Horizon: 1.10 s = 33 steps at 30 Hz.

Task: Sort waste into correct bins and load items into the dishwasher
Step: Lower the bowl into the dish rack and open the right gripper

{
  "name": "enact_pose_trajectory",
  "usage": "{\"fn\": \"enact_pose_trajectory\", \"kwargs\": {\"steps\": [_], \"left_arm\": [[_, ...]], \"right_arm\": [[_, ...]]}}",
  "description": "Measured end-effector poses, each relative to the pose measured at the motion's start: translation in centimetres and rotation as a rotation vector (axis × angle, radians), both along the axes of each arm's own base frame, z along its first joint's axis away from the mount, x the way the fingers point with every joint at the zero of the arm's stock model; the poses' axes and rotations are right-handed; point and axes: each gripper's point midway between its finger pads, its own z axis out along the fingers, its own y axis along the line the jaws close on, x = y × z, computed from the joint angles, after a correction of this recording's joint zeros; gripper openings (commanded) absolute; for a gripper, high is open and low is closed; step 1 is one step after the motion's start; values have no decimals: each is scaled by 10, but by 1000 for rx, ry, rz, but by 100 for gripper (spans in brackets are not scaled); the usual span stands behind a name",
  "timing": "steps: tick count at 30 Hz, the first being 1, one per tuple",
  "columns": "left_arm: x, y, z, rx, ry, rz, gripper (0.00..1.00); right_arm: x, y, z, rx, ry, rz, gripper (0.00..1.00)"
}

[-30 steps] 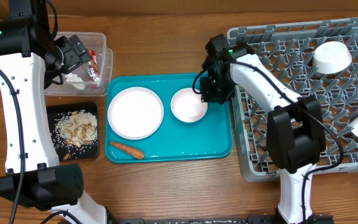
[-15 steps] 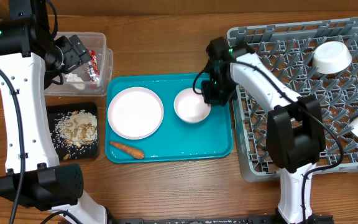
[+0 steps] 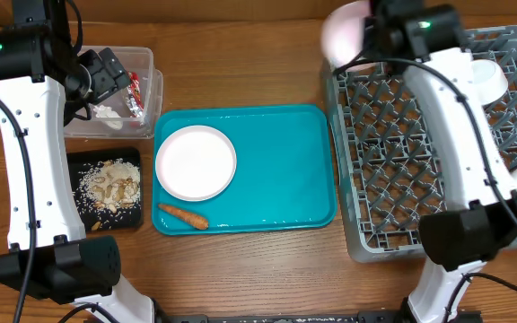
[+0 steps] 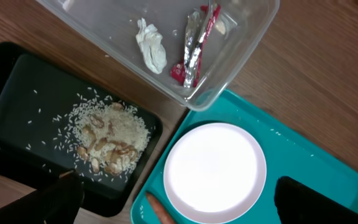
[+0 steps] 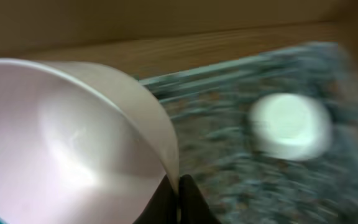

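- Nearest the arms' bases, the teal tray (image 3: 312, 170) now holds only the white plate (image 3: 196, 161) and the carrot (image 3: 183, 215); the small white bowl (image 3: 341, 34) that sat beside the plate a second ago has left it.
- The left gripper (image 3: 106, 76) hangs spread and empty over the clear tub (image 3: 155, 85).
- Farthest, the right gripper (image 5: 178, 198) appears, through heavy blur, to pinch the bowl's rim, holding it tilted above the dish rack (image 3: 375, 152) at its far-left corner: lifted, not yet set among the pegs.
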Motion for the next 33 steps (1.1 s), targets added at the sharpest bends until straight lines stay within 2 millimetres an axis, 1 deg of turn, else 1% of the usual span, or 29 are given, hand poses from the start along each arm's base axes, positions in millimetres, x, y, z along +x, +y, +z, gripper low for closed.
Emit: {"fn": "enact_pose_trajectory", "kwargs": {"steps": [1,3,5,6,8,9,10,13,18,22,27,33], "left_arm": [[1,0,0,1,-3,0,100],[1,0,0,1,-4,0,100],[1,0,0,2,-5,0,100],[1,1,1,3,-5,1,100],[2,1,1,5,-7,1,100],[2,1,1,5,-7,1,100],[2,1,1,5,-7,1,100],[1,1,1,5,-6,2,100],[-1,1,0,3,4,1,100],[-3,0,-1,2,13,1,100],[-4,0,-1,1,16,1,100],[-4,0,-2,1,19,1,100]], "right_arm": [[-4,-23,7,-65,-28,-100,4],[-10,-61,15,-181,-75,-270,4],[-19,-90,16,-276,-96,-395,4],[-22,-102,13,-314,-97,-443,4],[-26,-119,3,-368,-85,-502,4],[-27,-127,-5,-395,-78,-532,4],[-28,-132,-12,-411,-65,-544,4],[-31,-147,-42,-457,-12,-579,4],[-35,-157,-81,-490,54,-592,4],[-40,-157,-99,-499,86,-583,4],[-44,-157,-110,-505,97,-584,4],[-48,-155,-114,-519,113,-579,4]]}}
